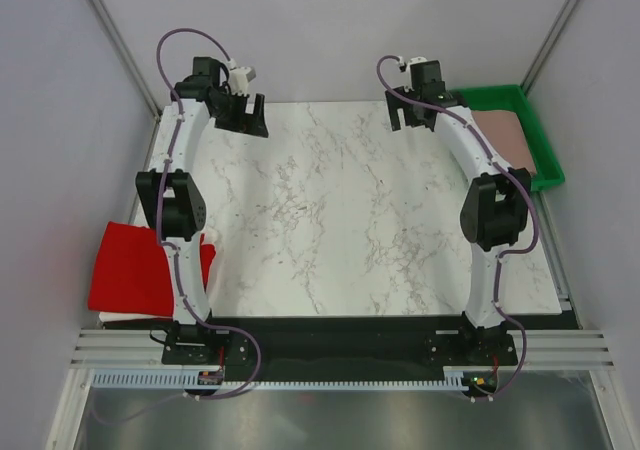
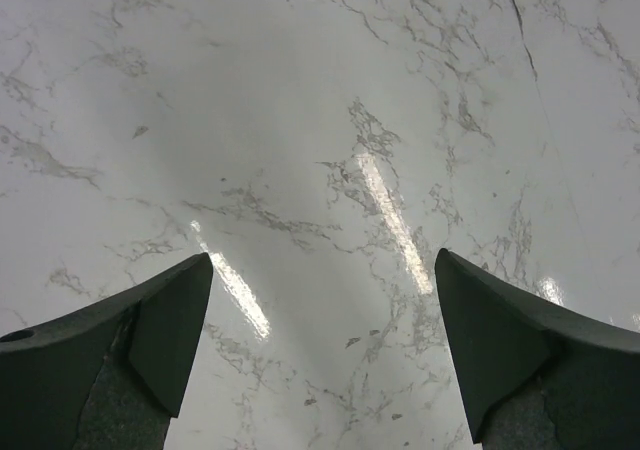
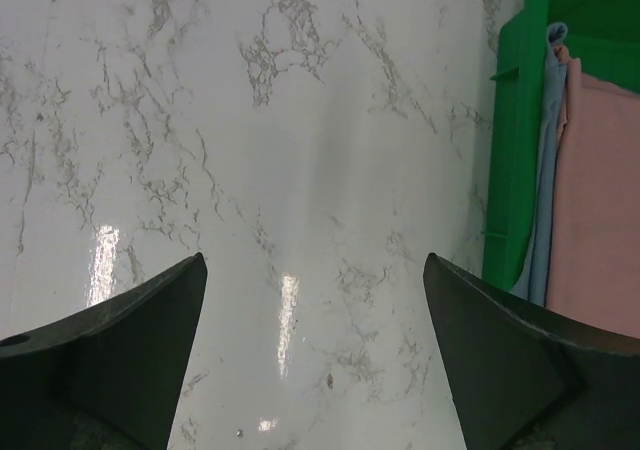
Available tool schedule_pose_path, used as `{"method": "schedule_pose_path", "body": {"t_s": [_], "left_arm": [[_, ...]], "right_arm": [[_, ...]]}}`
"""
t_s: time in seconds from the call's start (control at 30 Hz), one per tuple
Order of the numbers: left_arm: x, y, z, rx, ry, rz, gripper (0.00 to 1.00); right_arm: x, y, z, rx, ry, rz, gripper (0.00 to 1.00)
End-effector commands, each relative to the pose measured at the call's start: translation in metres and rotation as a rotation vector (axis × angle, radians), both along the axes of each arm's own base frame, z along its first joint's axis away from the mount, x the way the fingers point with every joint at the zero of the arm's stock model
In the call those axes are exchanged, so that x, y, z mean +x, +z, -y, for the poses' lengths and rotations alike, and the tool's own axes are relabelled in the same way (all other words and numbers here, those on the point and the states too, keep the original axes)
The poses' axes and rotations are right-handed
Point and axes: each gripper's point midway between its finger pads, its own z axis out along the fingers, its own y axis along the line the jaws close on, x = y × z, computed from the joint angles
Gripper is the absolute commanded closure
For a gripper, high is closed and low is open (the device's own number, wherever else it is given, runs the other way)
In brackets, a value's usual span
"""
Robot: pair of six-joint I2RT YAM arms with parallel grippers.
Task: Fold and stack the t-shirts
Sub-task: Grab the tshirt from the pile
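Pink shirt (image 3: 600,200) lies in green tray (image 3: 510,140) just right of right gripper (image 3: 315,265); it and left gripper (image 2: 325,260) gape empty.

White marble-patterned tabletop (image 1: 330,230): grey-veined and glossy, with lamp reflections seen on it. Green plastic tray (image 1: 495,98): placed at the tabletop's far right corner. Aluminium rails (image 1: 120,348) and slotted white cable duct (image 1: 340,380): mounted along the tabletop's near edge.

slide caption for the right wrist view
Open right claw above marble table; pink t-shirt and blue t-shirt lie in the green tray.
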Motion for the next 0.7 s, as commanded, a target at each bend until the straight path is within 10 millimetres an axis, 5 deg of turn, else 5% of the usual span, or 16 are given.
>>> {"method": "schedule_pose_path", "body": {"t_s": [0.0,0.03,0.07,0.1,0.3,0.5,0.67], "left_arm": [[-0.005,0.002,0.020,0.034,-0.060,0.012,0.00],[-0.008,-0.003,0.026,0.038,-0.069,-0.002,0.00],[-0.011,-0.003,0.028,0.039,-0.073,-0.007,0.00],[-0.014,-0.006,0.030,0.038,-0.079,-0.015,0.00],[-0.038,-0.028,0.040,0.036,-0.153,-0.082,0.14],[-0.042,-0.034,0.038,0.059,-0.174,-0.099,0.21],[-0.039,-0.033,0.034,0.091,-0.164,-0.085,0.20]], "right_arm": [[-0.002,0.057,0.038,0.118,-0.045,0.085,0.02],[-0.003,0.059,0.069,0.163,-0.074,0.079,0.02],[-0.007,0.067,0.070,0.220,-0.027,0.082,0.02],[-0.008,0.066,0.096,0.230,-0.054,0.081,0.02],[0.000,0.038,0.144,0.292,-0.086,0.027,0.09],[0.012,0.017,0.154,0.311,-0.086,0.004,0.23],[0.007,-0.005,0.156,0.342,-0.082,-0.045,0.44]]}}
